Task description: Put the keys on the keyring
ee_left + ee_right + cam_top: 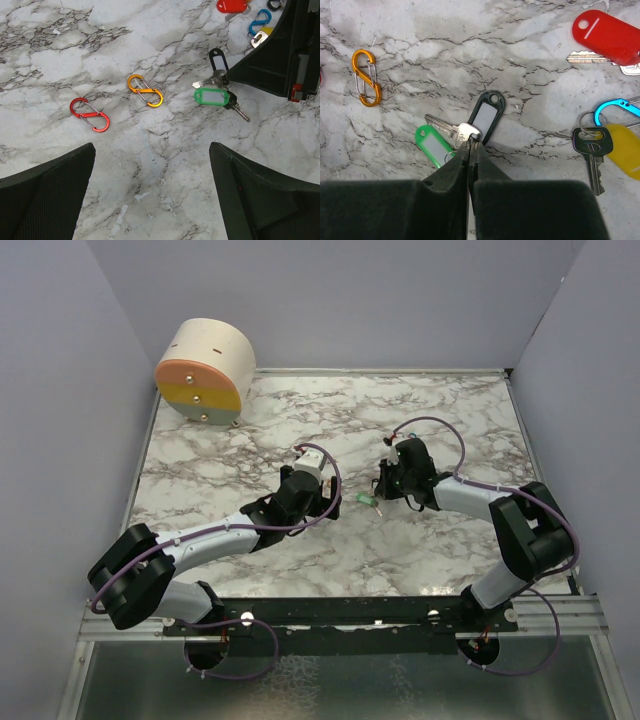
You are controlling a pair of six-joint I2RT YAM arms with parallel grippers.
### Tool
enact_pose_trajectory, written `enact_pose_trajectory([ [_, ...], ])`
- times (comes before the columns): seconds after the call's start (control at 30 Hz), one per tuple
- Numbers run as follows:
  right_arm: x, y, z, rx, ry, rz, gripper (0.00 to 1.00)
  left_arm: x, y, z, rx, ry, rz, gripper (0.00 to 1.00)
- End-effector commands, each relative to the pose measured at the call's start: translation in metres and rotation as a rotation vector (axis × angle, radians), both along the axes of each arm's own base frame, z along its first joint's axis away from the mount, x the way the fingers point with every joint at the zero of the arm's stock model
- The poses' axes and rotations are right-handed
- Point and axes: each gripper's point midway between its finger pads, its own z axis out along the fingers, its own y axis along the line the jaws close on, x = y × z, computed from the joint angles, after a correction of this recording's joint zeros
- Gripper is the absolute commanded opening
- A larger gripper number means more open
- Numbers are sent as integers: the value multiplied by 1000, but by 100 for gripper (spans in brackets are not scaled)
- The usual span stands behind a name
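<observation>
Right end effector (470, 144) clamps the black-tagged key (485, 119), green-tagged key (433, 145) alongside. Left end effector (152, 165) gapes above orange carabiner (145, 90).

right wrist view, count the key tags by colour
red tag: 1
black tag: 1
green tag: 1
yellow tag: 1
total: 4

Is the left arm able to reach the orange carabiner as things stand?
Probably yes. The orange carabiner lies alone on bare marble ahead of the open left gripper; the right gripper stands aside, at the black-tagged key.
</observation>
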Motion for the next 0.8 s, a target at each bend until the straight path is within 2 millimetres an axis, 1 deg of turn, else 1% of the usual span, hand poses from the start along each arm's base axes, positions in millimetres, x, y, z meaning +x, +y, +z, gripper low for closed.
enact_pose_trajectory([
  [0.0,10,1,18,0,-64,-17,1,2,-1,8,-31,-20,-6,99],
  [0.17,8,0,42,24,-135,-17,1,3,0,8,-32,-21,3,99],
  [0.3,5,-2,57,42,-173,-18,1,4,3,7,-24,-20,19,99],
  [0.57,-2,-5,81,68,-225,-10,1,15,19,7,1,-36,127,99],
  [0.77,-10,-5,101,95,-267,8,1,25,32,-4,49,-33,221,97],
])
